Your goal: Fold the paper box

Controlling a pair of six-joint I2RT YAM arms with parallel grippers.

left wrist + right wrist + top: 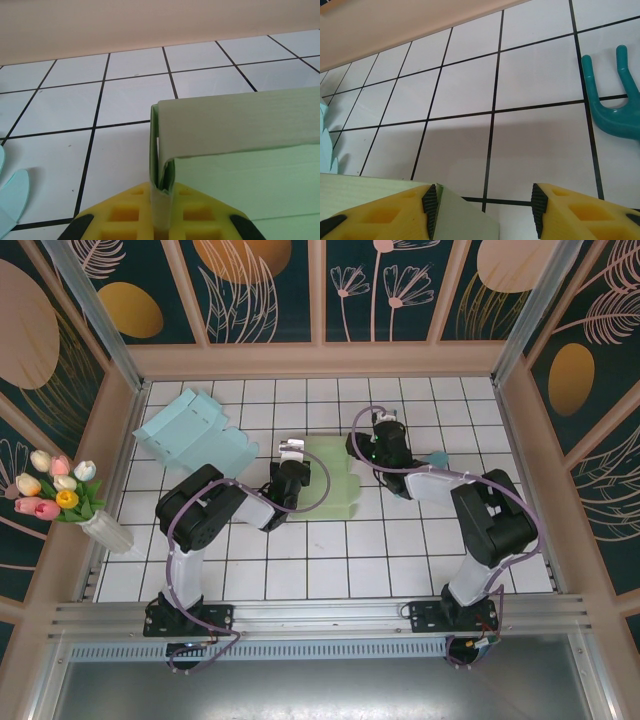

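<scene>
1. We see the green paper box [335,478] near the middle of the table [400,550], a little toward the far edge. From above it reads as a mostly flat sheet.
2. The left gripper [290,454] is at the box's left edge. In its wrist view, the yellow fingers [125,217] are pressed together on a flap [235,125] that is turned up and doubled over the sheet.
3. The right gripper [385,440] is at the box's right edge. Its fingers stand wide apart and hold nothing. A corner of the green sheet lies just beside one pad [431,205].
4. We judge the task to be at an early stage. One side fold is formed and pinched, while the rest of the sheet looks flat. The other walls are not yet raised and nothing looks tucked or locked.
5. A light blue paper box [195,430] lies unfolded near the far left corner, and a teal hook [615,107] lies on the tiles near the right gripper. Neither gripper touches them.
</scene>
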